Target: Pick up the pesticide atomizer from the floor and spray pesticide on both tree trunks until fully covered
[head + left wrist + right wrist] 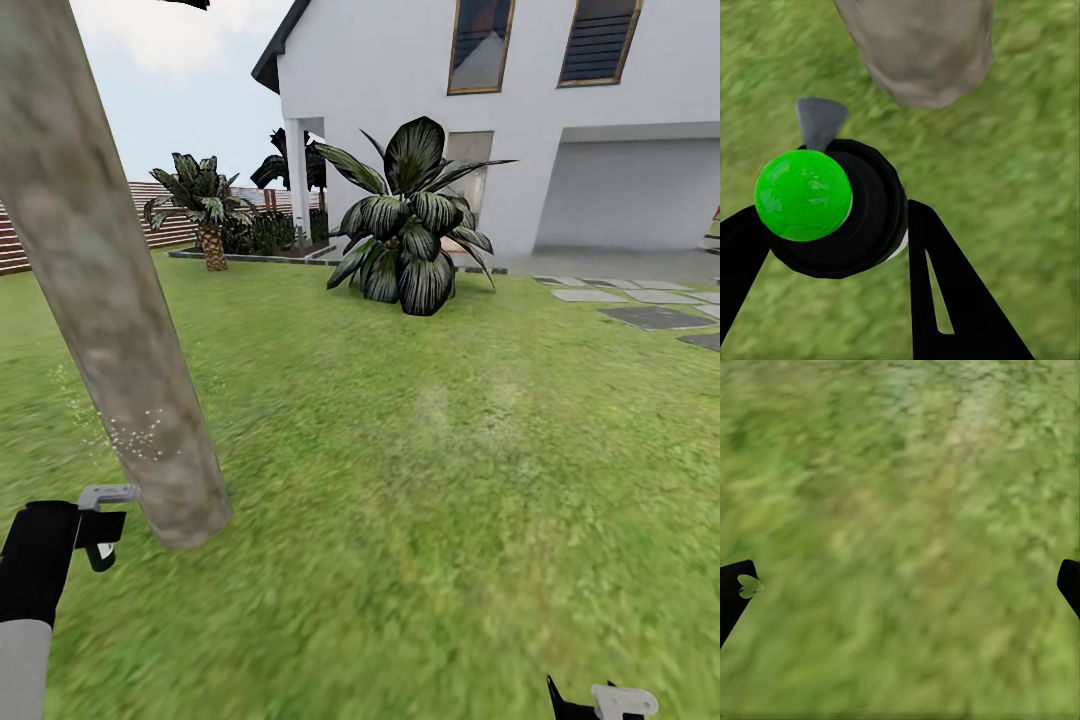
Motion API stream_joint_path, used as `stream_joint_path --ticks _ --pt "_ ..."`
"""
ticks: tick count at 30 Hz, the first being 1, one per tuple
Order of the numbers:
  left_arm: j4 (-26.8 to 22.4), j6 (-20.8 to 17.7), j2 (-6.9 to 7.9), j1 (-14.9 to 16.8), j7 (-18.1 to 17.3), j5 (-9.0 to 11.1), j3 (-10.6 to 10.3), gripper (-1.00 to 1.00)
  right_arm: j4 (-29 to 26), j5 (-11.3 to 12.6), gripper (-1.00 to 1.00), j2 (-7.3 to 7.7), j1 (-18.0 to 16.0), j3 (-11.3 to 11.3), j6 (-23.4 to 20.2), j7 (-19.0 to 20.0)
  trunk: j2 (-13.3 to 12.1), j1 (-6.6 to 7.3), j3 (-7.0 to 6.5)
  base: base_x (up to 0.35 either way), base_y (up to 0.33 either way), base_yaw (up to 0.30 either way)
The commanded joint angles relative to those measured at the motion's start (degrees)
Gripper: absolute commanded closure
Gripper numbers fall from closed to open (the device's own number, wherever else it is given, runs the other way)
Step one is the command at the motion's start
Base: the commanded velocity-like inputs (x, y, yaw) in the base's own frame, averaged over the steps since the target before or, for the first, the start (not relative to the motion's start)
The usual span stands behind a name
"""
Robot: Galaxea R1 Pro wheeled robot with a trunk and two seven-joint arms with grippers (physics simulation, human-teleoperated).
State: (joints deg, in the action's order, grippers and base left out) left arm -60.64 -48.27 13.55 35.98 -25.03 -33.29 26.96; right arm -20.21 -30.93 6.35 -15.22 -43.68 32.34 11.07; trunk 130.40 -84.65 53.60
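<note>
left arm: I've got it low at my left, black forearm angled up
left gripper [832, 232]: fingers [945, 292] clamped around the pesticide atomizer [840, 210] (green cap facing the wrist cam)
right arm: barely peeking in down at the bottom edge
right gripper [900, 585]: fingers spread wide, holding nothing

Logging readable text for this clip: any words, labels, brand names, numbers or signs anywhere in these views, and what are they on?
None: no view shows any readable text.
The atomizer in the left claw: plain black body, green cap, no label.
The tree trunk: bare bark with white specks, no sign.
The white house: no number or lettering on its walls.
The right claw hangs over bare grass.
</note>
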Motion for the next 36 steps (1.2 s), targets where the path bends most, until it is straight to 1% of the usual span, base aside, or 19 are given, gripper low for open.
stream_joint_path --ticks 1,6,10,13,16,19,20,21,22,23,24,25,28,30,32,33,36 --pt "0.0 0.0 0.00 0.1 0.0 0.0 0.0 1.00 0.0 0.0 -1.00 -0.01 0.0 0.0 0.0 0.0 0.0 0.00 0.00 0.000 0.000 0.000" --pt "0.0 0.0 -0.04 0.2 -0.1 0.0 -0.2 1.00 0.1 0.0 -1.00 -0.01 0.0 0.0 0.0 0.0 0.0 0.00 0.00 0.000 0.000 0.000" --pt "0.0 0.0 -0.01 1.5 -0.3 0.1 -0.4 1.00 0.1 0.0 -1.00 -0.02 0.0 0.0 0.0 0.0 0.0 0.00 0.00 0.000 0.000 0.000" --pt "0.0 0.0 0.12 3.4 -0.7 0.0 -0.5 1.00 0.1 0.0 -1.00 -0.02 0.0 0.0 0.0 0.0 0.0 0.00 0.00 0.000 0.000 0.000" --pt "0.0 -0.3 0.13 6.2 -0.7 -0.1 -0.6 1.00 0.1 0.0 -1.00 -0.01 0.0 0.0 0.0 0.0 0.0 0.00 0.00 0.000 0.000 0.000" --pt "0.0 -0.3 0.13 8.0 -0.8 -0.1 -0.6 1.00 0.1 0.0 -1.00 -0.01 0.0 0.0 0.0 -0.1 0.0 0.00 0.00 0.000 0.000 0.000" --pt "0.0 -0.3 0.24 8.3 -0.8 -0.2 -0.6 1.00 0.1 0.0 -1.00 0.00 0.0 0.0 0.0 -0.1 0.0 0.00 0.00 0.000 0.000 0.000" --pt "0.0 -0.3 0.75 8.4 -1.0 -0.2 -0.6 1.00 0.1 0.0 -1.00 -0.01 0.0 0.0 0.0 -0.1 0.0 0.00 0.00 0.000 0.000 0.000" --pt "0.0 -0.3 1.78 8.5 -1.1 -0.1 -0.6 1.00 0.1 0.0 -1.00 -0.01 0.0 0.0 0.0 -0.1 0.0 0.00 0.00 0.000 0.000 0.000" --pt "0.0 -0.3 2.44 8.5 -1.4 -0.1 -0.6 1.00 0.1 0.0 -1.00 -0.02 0.0 0.0 0.0 -0.1 0.0 0.00 0.00 0.000 0.000 0.000" --pt "0.0 -0.3 3.20 8.6 -2.9 -0.1 -0.6 1.00 0.1 0.0 -1.00 0.03 0.0 0.0 0.0 -0.1 0.0 0.00 0.00 0.000 0.000 0.000" --pt "-0.1 -0.3 3.54 8.6 -4.4 -0.2 -0.6 1.00 0.1 0.0 -1.00 0.06 0.0 0.0 0.0 -0.1 0.0 0.00 0.00 0.000 0.000 0.000" --pt "-0.1 -0.4 3.62 8.5 -5.6 -0.2 -0.6 1.00 0.1 0.0 -1.00 0.07 0.0 0.0 0.0 -0.1 0.0 0.00 0.00 0.000 0.000 0.000" --pt "-0.1 -0.4 3.19 8.5 -5.8 -0.2 -0.9 1.00 0.1 0.0 -1.00 0.07 0.0 0.0 0.0 -0.1 0.0 0.00 0.00 0.000 0.000 0.000" --pt "-0.6 -0.4 3.17 8.5 -5.8 -0.2 -1.9 1.00 0.1 0.0 -1.00 0.07 0.0 0.0 0.0 -0.1 0.0 0.00 0.00 0.000 0.000 0.000" --pt "-1.0 -0.5 3.27 8.5 -5.8 -0.1 -2.3 1.00 0.1 0.0 -1.00 0.07 0.0 0.0 0.0 -0.1 0.0 0.00 0.00 0.000 0.000 0.000" --pt "-2.9 -0.6 3.84 8.4 -6.1 -0.1 -2.2 1.00 0.1 0.0 -1.00 0.07 0.0 0.0 0.0 -0.1 0.0 0.00 0.00 0.000 0.000 0.000"
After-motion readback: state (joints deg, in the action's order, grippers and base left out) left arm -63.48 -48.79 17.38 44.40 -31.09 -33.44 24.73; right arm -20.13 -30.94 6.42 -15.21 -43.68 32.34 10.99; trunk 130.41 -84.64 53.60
